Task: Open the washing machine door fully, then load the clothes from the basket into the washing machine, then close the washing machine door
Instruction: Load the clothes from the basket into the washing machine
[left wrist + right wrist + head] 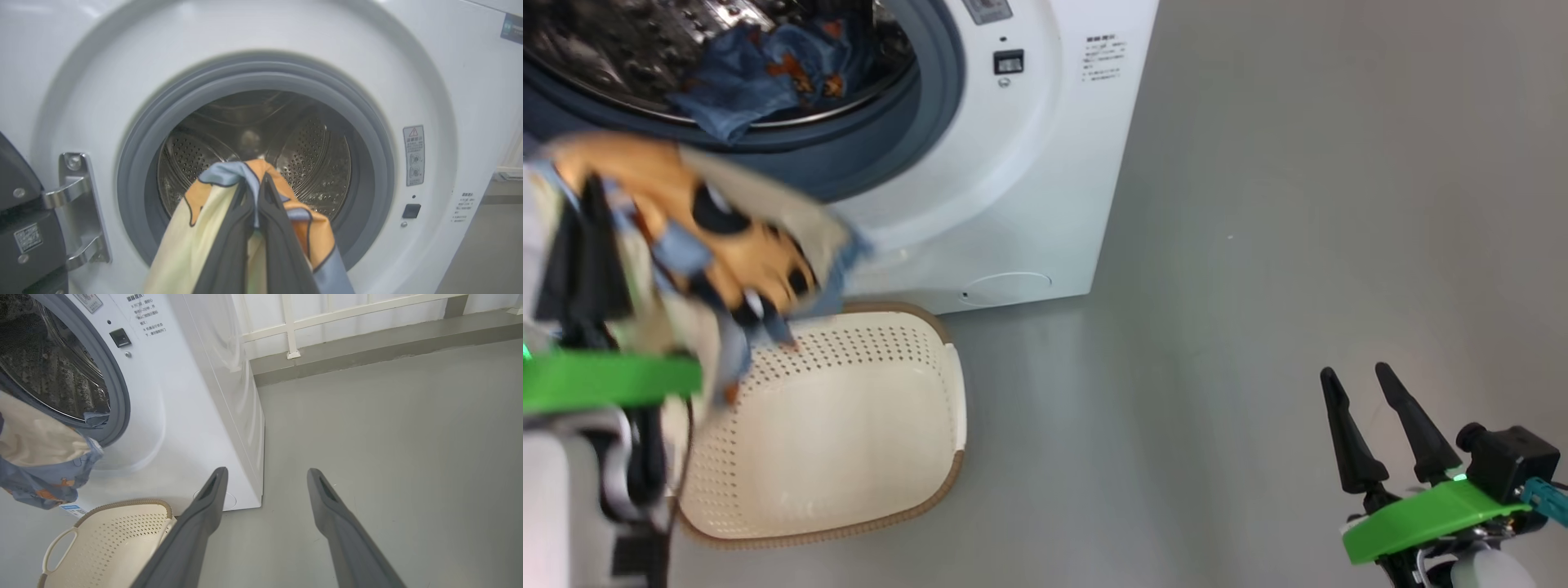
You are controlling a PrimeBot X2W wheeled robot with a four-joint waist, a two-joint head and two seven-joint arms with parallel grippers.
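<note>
Pressed together on a fold of cream, orange and blue fabric, the jaws of your left gripper [256,181] pinch one of the clothes [184,245] hard enough, I judge, that its hanging bulk cannot slip on the way in. From the left wrist view the steel drum [314,159] lies in the middle, so the arm looks aimed at the opening. At nine o'clock the washing machine door [20,228] stands swung aside on its hinge [77,212], clear of the path. In the head view another blue piece [760,77] already lies at the drum's lip at eleven o'clock, and the basket [956,392] on the floor below the washing machine [1029,163] shows no fabric in the part you can see. Your right gripper [1357,374], at four o'clock, holds its jaws spread and empty, well apart from the work, likely parked out of the way
</note>
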